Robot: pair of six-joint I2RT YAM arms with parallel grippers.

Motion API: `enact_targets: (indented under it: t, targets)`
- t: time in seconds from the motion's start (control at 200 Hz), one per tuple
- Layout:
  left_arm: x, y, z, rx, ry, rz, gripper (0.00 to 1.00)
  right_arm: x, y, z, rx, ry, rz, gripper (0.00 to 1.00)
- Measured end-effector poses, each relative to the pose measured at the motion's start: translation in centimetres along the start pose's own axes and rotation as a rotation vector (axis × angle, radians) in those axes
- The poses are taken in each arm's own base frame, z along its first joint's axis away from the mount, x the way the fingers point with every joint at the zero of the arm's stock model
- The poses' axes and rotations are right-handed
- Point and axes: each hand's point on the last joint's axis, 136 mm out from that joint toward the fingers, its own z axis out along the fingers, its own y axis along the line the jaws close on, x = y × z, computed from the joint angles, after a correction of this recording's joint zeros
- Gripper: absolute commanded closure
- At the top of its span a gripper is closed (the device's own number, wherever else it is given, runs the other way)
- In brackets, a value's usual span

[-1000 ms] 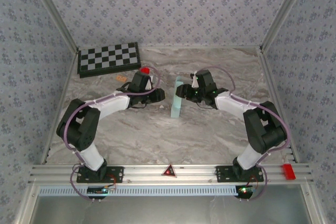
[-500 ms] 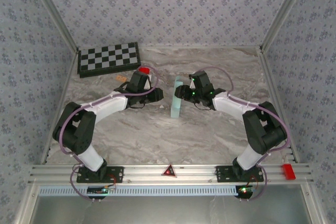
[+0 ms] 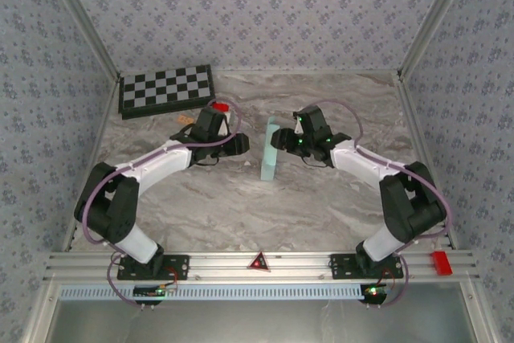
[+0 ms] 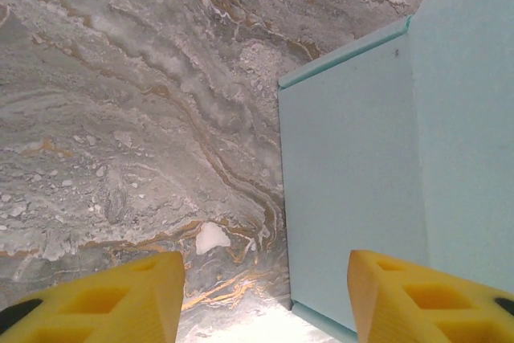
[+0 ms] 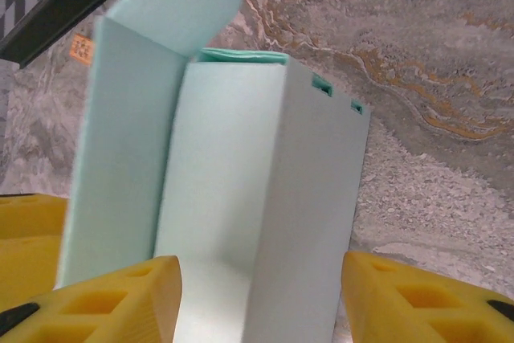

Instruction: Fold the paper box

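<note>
- Fingers (image 4: 120, 295) of the left gripper (image 3: 241, 144): two, yellow, set apart with bare table (image 3: 241, 214) between them and holding nothing. The box (image 3: 270, 158) shows just past one tip.
- Right gripper (image 3: 277, 140): two yellow fingers (image 5: 104, 295) as well, set wide, one on each side of the box, which fills the gap between them. Whether they press on it I cannot tell.
- One table, grey marble pattern, closed in on three sides by patterned walls (image 3: 241, 14).
- Two arms, black and white: the left arm (image 3: 152, 166) and the right arm (image 3: 369, 170). Each reaches from its base at the near edge towards mid-table.
- One rail (image 3: 201, 263) along the near edge, carrying one red triangle (image 3: 258, 262) and one red block (image 3: 441, 263).
- One checkerboard (image 3: 165, 90), black and white, at the far left corner, well apart from the box.
- One box, pale blue card, at mid-table between the two grippers, its long side running near to far. Its far end is open, with one rounded flap (image 5: 173, 6) raised and two small slots (image 5: 321, 83) beside the opening. What is inside I cannot tell.
- One red thing (image 3: 219, 108) just beyond the left gripper. Whether it sits on the arm or the table I cannot tell.
- One small orange tag (image 3: 185, 119) on the table, near the checkerboard, its marks too small to read.
</note>
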Motion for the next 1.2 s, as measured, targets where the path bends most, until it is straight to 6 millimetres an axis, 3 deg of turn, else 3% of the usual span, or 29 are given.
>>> enact_targets:
  t: [0.135, 0.24, 0.405, 0.54, 0.675, 0.86, 1.199]
  targets:
    - [-0.9, -2.0, -0.7, -0.008, -0.023, 0.069, 0.33, -1.2, 0.8, -1.9, -0.022, -0.045, -0.019, 0.42]
    - [-1.3, -4.0, -1.3, -0.015, -0.037, 0.136, 0.29, -2.0, 0.3, -3.4, -0.002, -0.081, -0.036, 0.42]
    - [-2.3, -7.8, -2.4, -0.042, -0.07, 0.256, 0.24, -1.6, -3.1, -5.3, 0.082, -0.096, -0.021, 0.41]
    - [-2.7, -9.9, -2.0, -0.071, -0.079, 0.326, 0.22, -0.2, -6.3, -6.9, 0.146, -0.096, 0.018, 0.4]
    - [-2.3, -9.7, -0.1, -0.15, -0.044, 0.363, 0.2, 0.4, -7.9, -8.6, 0.175, -0.123, 0.033, 0.39]
    - [-1.6, -8.4, 2.2, -0.242, 0.017, 0.39, 0.18, 0.0, -8.2, -10.3, 0.174, -0.174, 0.032, 0.38]
    - [-0.6, -8.0, 4.6, -0.288, 0.081, 0.437, 0.19, 0.9, -9.5, -10.3, 0.194, -0.167, 0.051, 0.38]
